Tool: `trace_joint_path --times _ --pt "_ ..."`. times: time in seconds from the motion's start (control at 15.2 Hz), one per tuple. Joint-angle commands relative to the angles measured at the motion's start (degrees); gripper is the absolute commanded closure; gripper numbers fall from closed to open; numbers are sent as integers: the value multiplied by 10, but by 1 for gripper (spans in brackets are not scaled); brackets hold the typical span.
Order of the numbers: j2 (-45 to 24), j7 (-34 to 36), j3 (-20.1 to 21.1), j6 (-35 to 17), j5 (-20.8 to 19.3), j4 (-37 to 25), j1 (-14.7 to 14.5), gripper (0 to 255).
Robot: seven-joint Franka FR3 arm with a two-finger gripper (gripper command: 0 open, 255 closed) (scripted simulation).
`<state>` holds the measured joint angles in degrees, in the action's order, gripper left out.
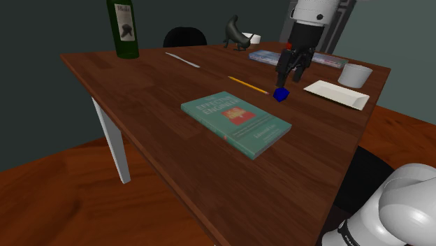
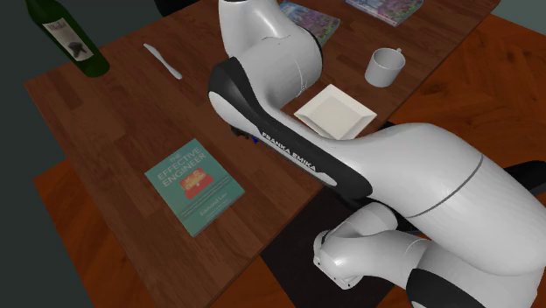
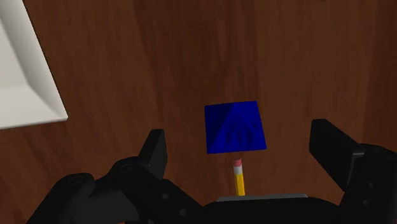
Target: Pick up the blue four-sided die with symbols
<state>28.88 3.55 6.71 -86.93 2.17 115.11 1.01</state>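
Wrist view: die framed, not yet gripped

The gripper (image 3: 240, 139) hangs over the blue die (image 3: 234, 127) with its fingers (image 3: 154, 153) wide apart, one on each side, touching nothing. The die sits on the wooden table (image 1: 161, 91), one symbol-marked face turned up toward the camera. I judge the approach done. What is left is the drop, the squeeze and the lift.

In the shoulder view the die (image 1: 281, 93) lies just under the gripper (image 1: 291, 77), between the book (image 1: 236, 123) and the white plate (image 1: 337, 94), well in from every table edge.

Room looks fair. Bare wood lies on both flanks of the die, where the fingers would land. The pencil (image 3: 239, 180) points its eraser end at the die from the palm side, just beside it; whether they touch I cannot tell. It lies across the closing line rather than in it, so it should not be pinched, though a tilted descent could nudge it. The plate (image 3: 25, 76) stands well apart beyond one finger, and the book is near but clear. The mug (image 1: 355, 75) stands beyond the plate, out of the way.
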Motion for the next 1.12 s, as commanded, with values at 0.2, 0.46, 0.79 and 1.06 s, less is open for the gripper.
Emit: trace_joint_path --times 0.2,0.46,0.79,1.06 --pt "-5 3 2 -27 1 21 0 0" --pt "1 3 3 -54 2 54 -1 0" --pt "2 4 4 -53 2 54 -1 255" --pt "2 4 4 -53 2 54 -1 255"
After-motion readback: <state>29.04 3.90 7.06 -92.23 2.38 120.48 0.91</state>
